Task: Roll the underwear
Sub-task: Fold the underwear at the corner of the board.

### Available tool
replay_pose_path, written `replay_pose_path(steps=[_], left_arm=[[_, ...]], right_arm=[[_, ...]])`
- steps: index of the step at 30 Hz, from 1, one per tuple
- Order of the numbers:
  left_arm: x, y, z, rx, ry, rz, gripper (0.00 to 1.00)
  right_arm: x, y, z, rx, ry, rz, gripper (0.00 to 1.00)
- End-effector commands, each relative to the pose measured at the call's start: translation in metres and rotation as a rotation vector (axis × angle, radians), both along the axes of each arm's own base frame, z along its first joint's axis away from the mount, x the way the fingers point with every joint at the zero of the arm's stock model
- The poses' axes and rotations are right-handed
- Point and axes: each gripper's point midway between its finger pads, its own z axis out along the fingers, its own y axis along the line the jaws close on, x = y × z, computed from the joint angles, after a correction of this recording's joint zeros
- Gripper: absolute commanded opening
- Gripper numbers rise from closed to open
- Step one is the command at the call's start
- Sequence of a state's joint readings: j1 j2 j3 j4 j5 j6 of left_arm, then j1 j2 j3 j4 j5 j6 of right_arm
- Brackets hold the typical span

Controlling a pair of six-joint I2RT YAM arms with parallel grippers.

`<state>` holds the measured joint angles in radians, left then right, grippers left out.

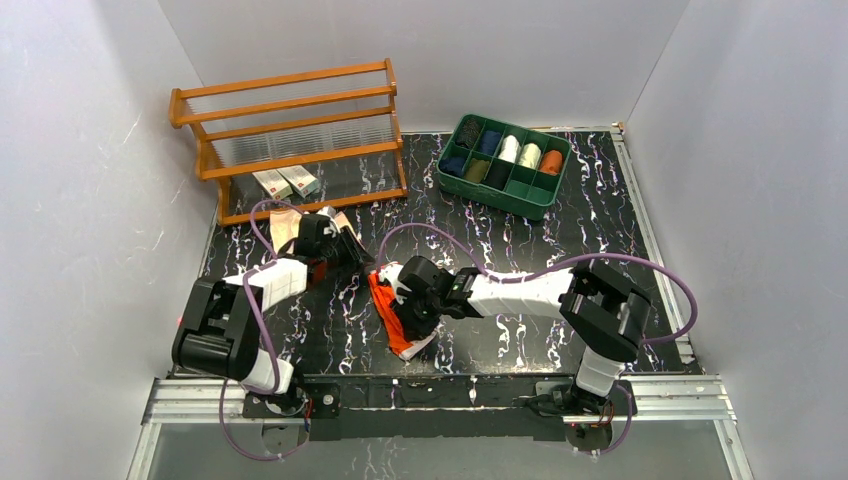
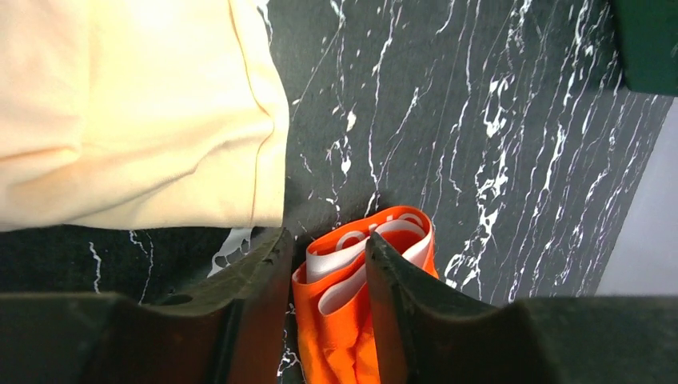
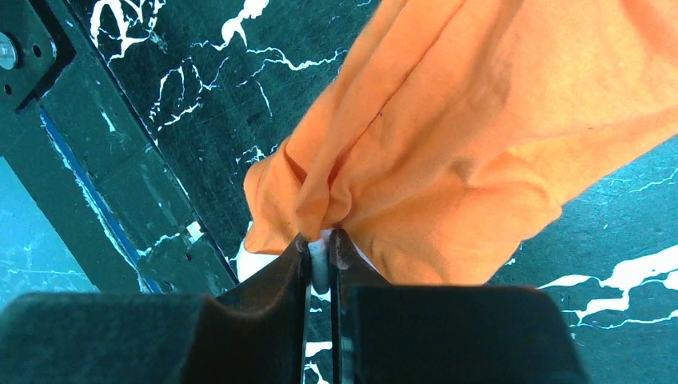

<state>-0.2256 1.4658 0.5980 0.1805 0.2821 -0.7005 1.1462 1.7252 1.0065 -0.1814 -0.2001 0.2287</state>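
Note:
The bright orange underwear [image 1: 388, 300] with white trim lies bunched on the black marble table [image 1: 560, 230], just left of centre. My right gripper [image 1: 408, 318] is shut on its near edge; the right wrist view shows the jaws [image 3: 320, 238] pinching white trim under orange folds [image 3: 480, 120]. My left gripper [image 1: 350, 250] is open just behind the garment's far end. In the left wrist view the orange cloth [image 2: 360, 272] shows between the spread fingers [image 2: 256, 280], with a gap beside it. The pale tan underwear [image 1: 285, 225] lies flat behind the left gripper [image 2: 326, 238] and also shows there [image 2: 136, 112].
A wooden rack [image 1: 290, 135] stands at the back left with two small boxes [image 1: 287, 183] under it. A green divided tray [image 1: 547, 199] holding several rolls sits at the back right. The table's metal front rail [image 3: 48, 136] is close to the right gripper.

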Motion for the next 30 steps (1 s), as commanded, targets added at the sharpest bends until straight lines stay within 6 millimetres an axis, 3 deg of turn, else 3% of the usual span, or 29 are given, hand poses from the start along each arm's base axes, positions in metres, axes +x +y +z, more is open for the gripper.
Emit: replay_pose_path(steps=[1, 6, 12, 18, 30], left_arm=[[0.008, 0.011, 0.027, 0.024, -0.047, 0.006, 0.41], [0.009, 0.013, 0.056, -0.023, -0.099, 0.043, 0.52], [-0.001, -0.011, 0.076, -0.229, -0.096, 0.037, 0.55], [-0.005, -0.026, 0.068, -0.364, -0.058, 0.038, 0.50], [-0.011, -0.029, 0.038, -0.284, 0.024, -0.010, 0.48]], right_arm=[[0.002, 0.007, 0.000, -0.008, 0.003, -0.017, 0.19], [0.002, 0.007, 0.001, -0.003, -0.003, -0.017, 0.20], [0.002, 0.008, 0.001, 0.002, -0.004, -0.014, 0.21], [0.003, 0.009, 0.004, 0.017, -0.011, -0.018, 0.21], [0.004, 0.008, 0.004, 0.015, -0.018, -0.022, 0.21]])
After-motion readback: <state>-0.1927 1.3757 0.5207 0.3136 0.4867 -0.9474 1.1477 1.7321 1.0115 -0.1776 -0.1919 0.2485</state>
